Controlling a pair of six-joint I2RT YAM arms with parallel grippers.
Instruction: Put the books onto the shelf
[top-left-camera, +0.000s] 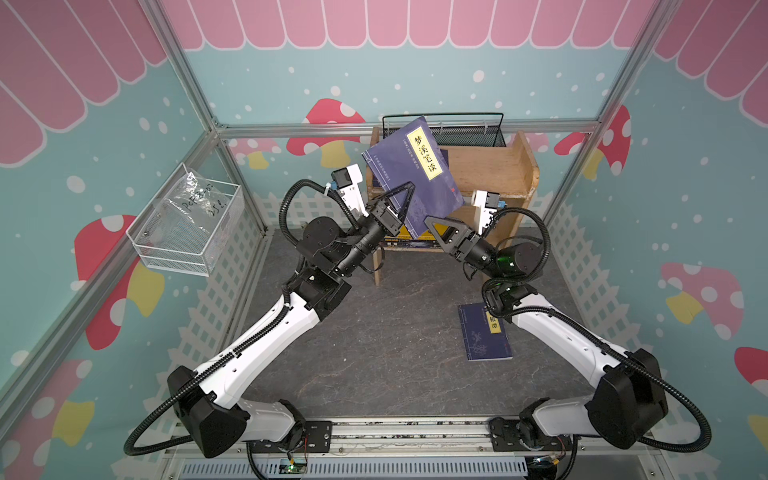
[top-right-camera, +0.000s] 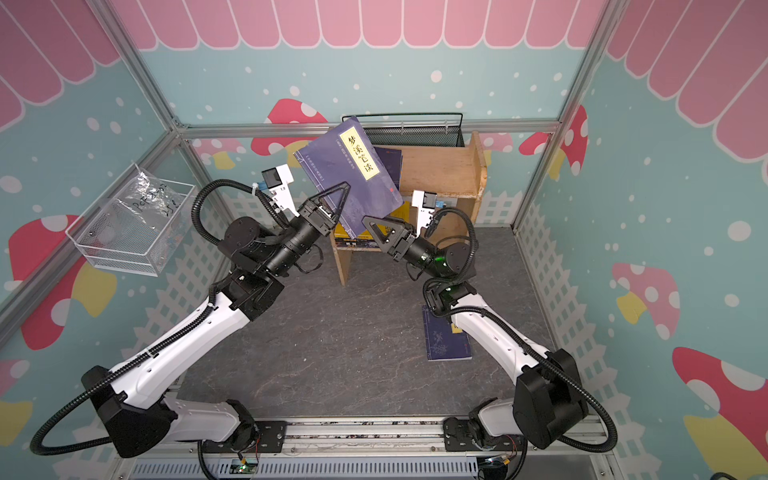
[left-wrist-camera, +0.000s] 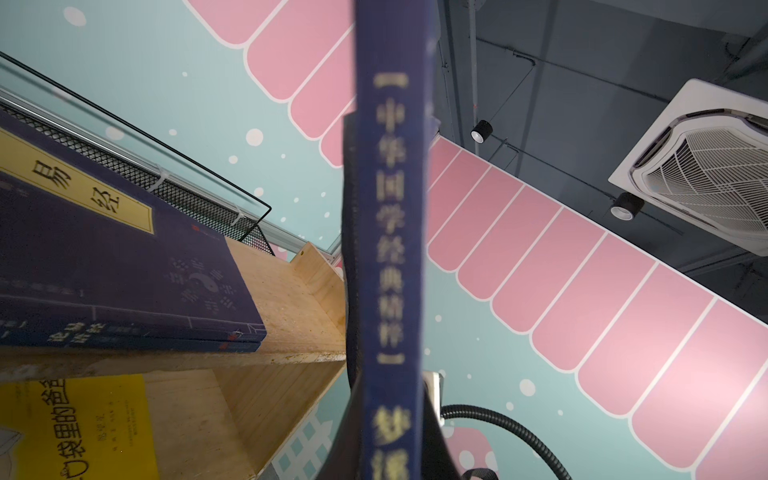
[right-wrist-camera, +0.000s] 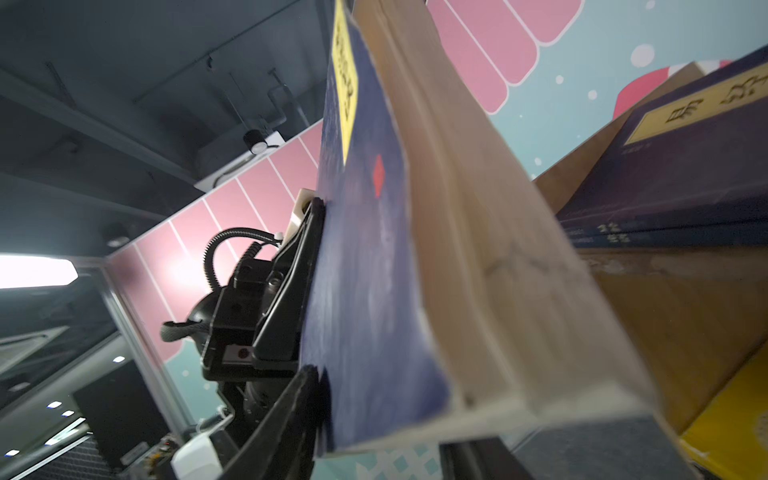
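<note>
Left claw (top-left-camera: 409, 189) pinches a navy book (top-left-camera: 415, 166) near its spine — it tilts up from the claw, before the shelf (top-left-camera: 498, 166). Right claw (top-left-camera: 430, 220) sits at the book's lower corner, one finger (right-wrist-camera: 286, 415) against the cover; whether it grips cannot be told. Past the claws, a second navy book (left-wrist-camera: 124, 270) lies on the shelf's top tier, a yellow book (left-wrist-camera: 75, 424) below. A third navy book (top-left-camera: 484, 332) lies on the floor (top-left-camera: 395, 332) under the right arm.
</note>
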